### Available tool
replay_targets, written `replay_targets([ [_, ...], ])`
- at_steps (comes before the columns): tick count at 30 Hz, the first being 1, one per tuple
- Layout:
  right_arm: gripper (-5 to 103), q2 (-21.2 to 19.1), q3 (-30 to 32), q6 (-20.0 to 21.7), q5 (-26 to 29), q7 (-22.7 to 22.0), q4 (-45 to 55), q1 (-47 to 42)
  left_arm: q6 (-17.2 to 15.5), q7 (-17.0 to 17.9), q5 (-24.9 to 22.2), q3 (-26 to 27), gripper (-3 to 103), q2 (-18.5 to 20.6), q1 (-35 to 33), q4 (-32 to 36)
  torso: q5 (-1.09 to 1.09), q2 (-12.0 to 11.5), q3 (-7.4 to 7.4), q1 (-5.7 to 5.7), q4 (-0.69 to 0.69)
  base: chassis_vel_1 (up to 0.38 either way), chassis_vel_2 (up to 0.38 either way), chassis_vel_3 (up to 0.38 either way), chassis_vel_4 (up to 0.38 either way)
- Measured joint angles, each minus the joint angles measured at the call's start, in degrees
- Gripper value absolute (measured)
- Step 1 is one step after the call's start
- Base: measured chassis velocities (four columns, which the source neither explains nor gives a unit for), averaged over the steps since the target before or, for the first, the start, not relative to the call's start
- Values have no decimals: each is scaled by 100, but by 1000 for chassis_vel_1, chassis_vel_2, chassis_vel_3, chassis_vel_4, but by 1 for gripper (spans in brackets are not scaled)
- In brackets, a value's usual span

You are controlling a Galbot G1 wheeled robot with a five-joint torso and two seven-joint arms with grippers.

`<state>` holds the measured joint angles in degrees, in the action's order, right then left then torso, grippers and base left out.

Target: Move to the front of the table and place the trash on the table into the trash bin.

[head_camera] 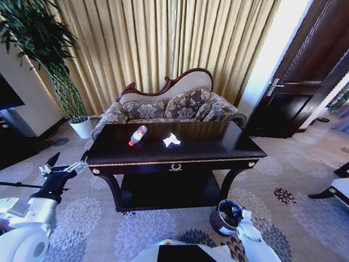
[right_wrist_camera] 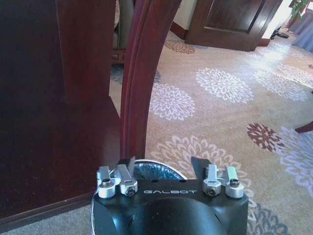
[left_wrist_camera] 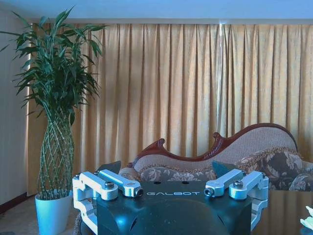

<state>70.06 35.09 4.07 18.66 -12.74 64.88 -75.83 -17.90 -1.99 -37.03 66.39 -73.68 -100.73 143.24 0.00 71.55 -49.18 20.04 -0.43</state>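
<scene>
The dark glossy table (head_camera: 218, 148) stands straight ahead. On its top lie the trash: a small clear bottle (head_camera: 138, 135) with a red label, on its side, and a crumpled white paper scrap (head_camera: 172, 140) to its right. My left gripper (head_camera: 67, 163) hovers open and empty off the table's left front corner; the left wrist view shows its fingers (left_wrist_camera: 115, 167) spread, with the table top (left_wrist_camera: 288, 210) and the paper scrap (left_wrist_camera: 308, 221) beyond. The trash bin (head_camera: 217, 222) stands on the carpet by the table's right front leg. My right gripper (right_wrist_camera: 164, 165) hangs open just above the bin's rim (right_wrist_camera: 151, 169).
A patterned sofa (head_camera: 180, 103) sits behind the table, before gold curtains. A tall plant in a white pot (head_camera: 82, 127) stands back left. The table's leg (right_wrist_camera: 142, 73) and lower shelf (right_wrist_camera: 49, 147) are close to the right gripper. A dark door (head_camera: 294, 93) is at right.
</scene>
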Motion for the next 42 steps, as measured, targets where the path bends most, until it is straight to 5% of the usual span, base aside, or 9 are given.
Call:
replay_targets([
  [2, 67, -4, 0, 0, 3, -1, 11, -1, 0, 0, -1, 1, 100, 0, -1, 0, 0, 0, 0, 0, 0, 0, 0, 0, 0],
  [9, 98, -19, 5, -2, 41, -10, 98, -15, 4, -3, -12, 19, 100, 1, -5, 0, 0, 0, 0, 0, 0, 0, 0, 0, 0],
  [17, 100, -2, 62, -2, 193, -6, 410, -145, 15, -5, -23, -12, 100, 0, -4, 0, 1, 0, 0, 0, 0, 0, 0, 0, 0],
  [24, 100, 36, 470, 62, 360, 440, 1762, -710, 23, -5, -57, -29, 100, 28, 14, 0, 0, 0, 0, 0, 0, 0, 0, 0, 0],
  [27, 100, 66, 900, 72, 934, 945, 4012, -1588, 26, -6, -62, -105, 100, 40, 72, -8, 0, 0, 0, 0, -1, 0, 0, 0, 0],
  [37, 100, 23, 781, 630, 1241, 1105, 6785, -2122, -9, 11, -43, -113, 100, 7, 178, -111, -1, 1, 0, 0, 0, 0, 0, 0, 0],
  [42, 100, -61, 675, 923, 1279, 1093, 7413, -2166, -5, 17, -41, -104, 100, 2, 169, -119, -1, 1, 1, 0, 0, 0, 0, 0, 0],
])
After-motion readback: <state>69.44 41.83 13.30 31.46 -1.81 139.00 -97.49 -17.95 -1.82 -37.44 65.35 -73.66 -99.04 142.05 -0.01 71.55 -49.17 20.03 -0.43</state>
